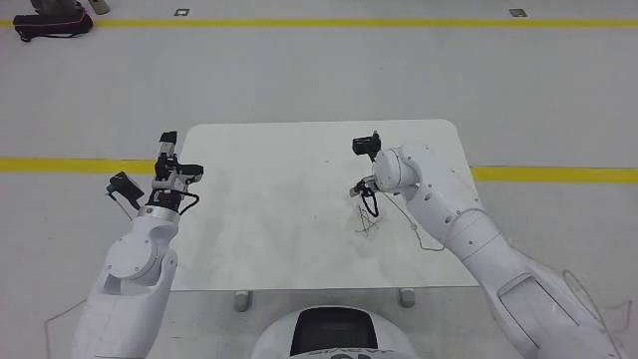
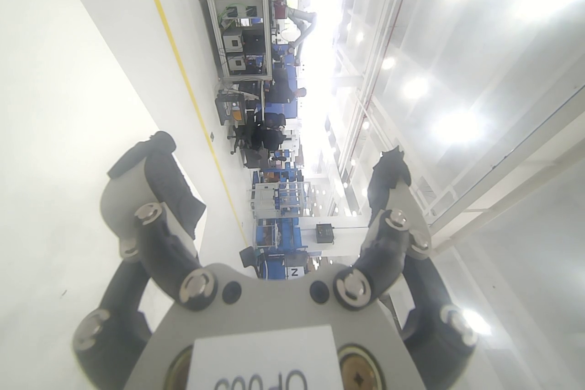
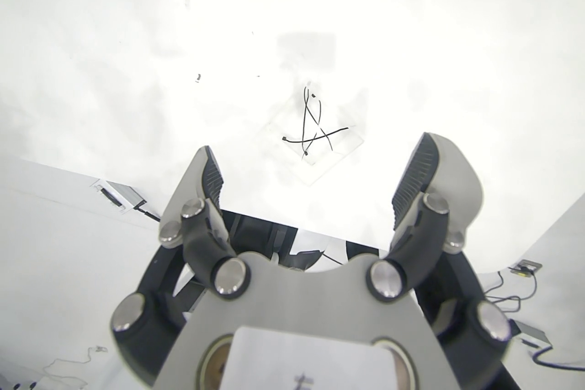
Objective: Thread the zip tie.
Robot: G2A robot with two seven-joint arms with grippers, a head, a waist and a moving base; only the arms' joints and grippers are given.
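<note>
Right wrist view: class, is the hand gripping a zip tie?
No, the right hand is open and empty, while the black zip ties lie crossed on the white table beyond it.

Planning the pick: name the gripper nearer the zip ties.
The right gripper, open beside the zip ties; the left gripper is at the table's opposite edge.

Wht table; blk bag on floor.
</note>
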